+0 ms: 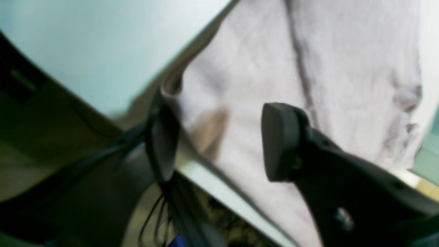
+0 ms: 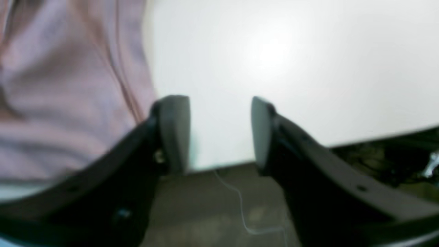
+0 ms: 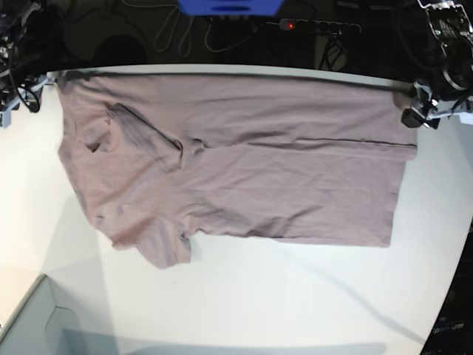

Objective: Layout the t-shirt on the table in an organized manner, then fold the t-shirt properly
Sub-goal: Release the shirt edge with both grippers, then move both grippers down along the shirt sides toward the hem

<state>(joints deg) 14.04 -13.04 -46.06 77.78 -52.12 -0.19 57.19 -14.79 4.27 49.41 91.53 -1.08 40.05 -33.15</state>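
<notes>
Base view, t-shirt [image 3: 244, 177] spread flat along the table [image 3: 295, 296] far edge, left gripper [image 1: 219, 140] and right gripper [image 2: 219, 133] both released, fingers apart.

The t-shirt [image 3: 244, 177] was soft, matt cloth, dusty mauve, lightly wrinkled, with a stitched seam showing as a darker line in the left wrist view. The counter [image 3: 295, 296] was smooth and white with a faint sheen, catching a bright glare in the right wrist view. Both the left hand [image 1: 219, 140] and the right hand [image 2: 219, 133] looked like matt black plastic, their fingertips [image 2: 175, 130] faced with dull grey pads.
</notes>
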